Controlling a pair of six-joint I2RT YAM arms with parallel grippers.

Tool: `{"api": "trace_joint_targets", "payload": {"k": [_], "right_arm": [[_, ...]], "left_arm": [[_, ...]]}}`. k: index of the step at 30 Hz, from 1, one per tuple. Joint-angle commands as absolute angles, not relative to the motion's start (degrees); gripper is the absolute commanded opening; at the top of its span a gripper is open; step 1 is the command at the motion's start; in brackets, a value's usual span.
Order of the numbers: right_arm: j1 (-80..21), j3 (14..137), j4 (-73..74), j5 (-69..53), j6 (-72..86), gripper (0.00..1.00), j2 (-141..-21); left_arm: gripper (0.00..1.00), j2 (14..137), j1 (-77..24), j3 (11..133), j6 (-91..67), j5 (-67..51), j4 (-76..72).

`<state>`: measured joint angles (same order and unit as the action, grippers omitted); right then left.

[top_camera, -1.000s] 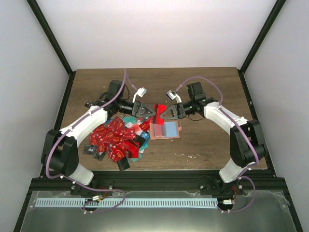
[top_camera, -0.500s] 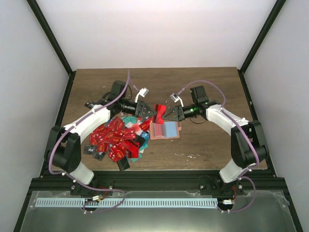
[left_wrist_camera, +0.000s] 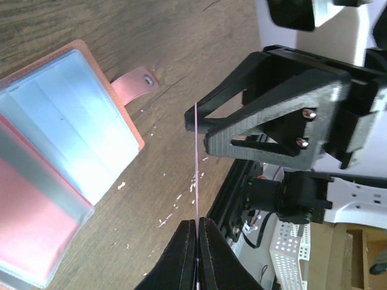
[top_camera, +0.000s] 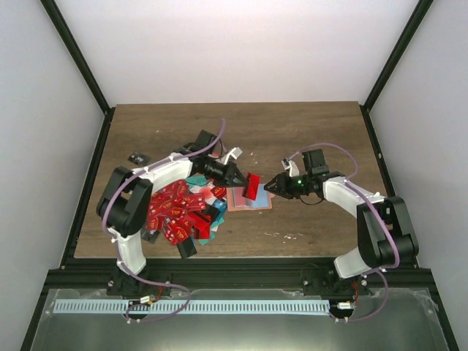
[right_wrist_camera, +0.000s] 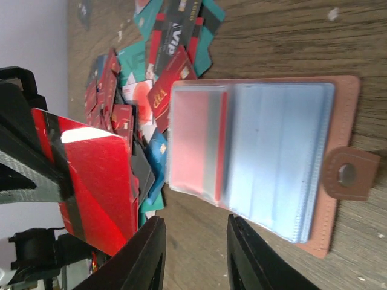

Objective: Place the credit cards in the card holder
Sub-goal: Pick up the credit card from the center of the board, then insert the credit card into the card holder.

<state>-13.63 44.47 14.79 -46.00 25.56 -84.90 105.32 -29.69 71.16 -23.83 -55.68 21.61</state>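
Observation:
My left gripper is shut on a red credit card, which shows edge-on as a thin line in the left wrist view and as a broad red face in the right wrist view. The card hangs tilted just above the open salmon-pink card holder, whose clear sleeves and snap tab face up on the table. My right gripper stands open and empty just right of the card, over bare wood. A pile of mostly red credit cards lies left of the holder.
A lone black card lies at the table's far left. Another black card sits at the front of the pile. White crumbs dot the wood near the front edge. Black frame posts flank the table.
Both grippers met at the red card farther back. My left gripper has shut on it and carried it nearer, over the holder. My right gripper has let go, opened and drawn back right.

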Motion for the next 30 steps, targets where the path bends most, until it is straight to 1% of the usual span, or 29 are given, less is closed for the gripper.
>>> {"api": "trace_joint_targets", "payload": {"k": [1, 6, 10, 21, 30], "right_arm": [[-13.61, 43.58, 12.26, -41.29, 28.45, 0.3, -85.72], [-13.62, 42.77, 9.99, -41.21, 29.56, 0.28, -88.45], [-13.62, 43.27, 8.82, -41.57, 29.71, 0.25, -91.2], [-13.96, 43.83, 8.13, -40.88, 29.4, 0.13, -96.3], [-14.53, 42.8, 7.65, -40.43, 29.05, 0.1, -98.23]], "left_arm": [[0.04, 109.57, -31.24, 75.32, -23.17, -51.89, 26.44], [0.04, 113.93, -31.55, 78.11, -23.67, -48.19, 31.68], [0.04, 116.09, -31.62, 78.77, -24.46, -46.87, 33.1], [0.04, 121.13, -31.56, 83.35, -23.47, -43.76, 40.08], [0.04, 123.57, -31.6, 85.37, -23.11, -44.99, 40.82]]}}
